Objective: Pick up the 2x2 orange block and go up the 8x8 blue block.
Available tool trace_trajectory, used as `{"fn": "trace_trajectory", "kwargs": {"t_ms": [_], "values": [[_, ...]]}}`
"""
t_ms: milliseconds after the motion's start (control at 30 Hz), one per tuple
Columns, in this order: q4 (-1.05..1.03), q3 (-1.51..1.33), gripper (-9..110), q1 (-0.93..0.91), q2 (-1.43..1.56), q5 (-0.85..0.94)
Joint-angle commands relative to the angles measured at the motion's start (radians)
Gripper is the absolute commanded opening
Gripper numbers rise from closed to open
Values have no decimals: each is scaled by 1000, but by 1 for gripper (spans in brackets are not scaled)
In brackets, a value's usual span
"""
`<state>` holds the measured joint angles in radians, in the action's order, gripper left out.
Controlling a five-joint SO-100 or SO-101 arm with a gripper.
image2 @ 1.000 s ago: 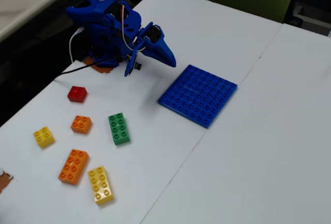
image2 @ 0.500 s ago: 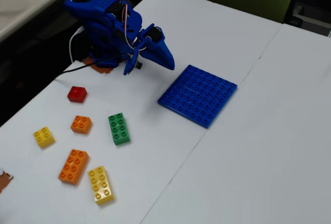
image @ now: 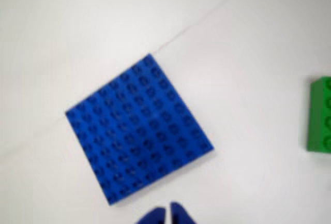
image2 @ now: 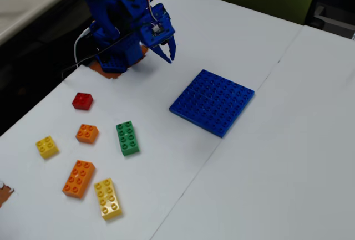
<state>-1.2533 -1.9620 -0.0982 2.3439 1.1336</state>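
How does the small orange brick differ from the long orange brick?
The small orange brick is square with four studs; the long orange brick is an oblong with eight studs, about twice as long. In the fixed view the small one lies higher, between the red brick and the green brick; the long one lies lower, beside the long yellow brick. Both are orange, lie flat with studs up, and are untouched.
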Motion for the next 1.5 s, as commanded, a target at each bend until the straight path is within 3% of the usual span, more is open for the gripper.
{"fn": "trace_trajectory", "kwargs": {"t_ms": [0, 200, 567, 1000, 1467], "values": [[-175, 166, 0, -87, -74, 334], [-331, 275, 2, -314, -170, 885], [-299, 275, 12, -664, -258, 1500], [-94, 275, 18, -913, -417, 1873], [150, 275, 24, -996, -609, 1914]]}}
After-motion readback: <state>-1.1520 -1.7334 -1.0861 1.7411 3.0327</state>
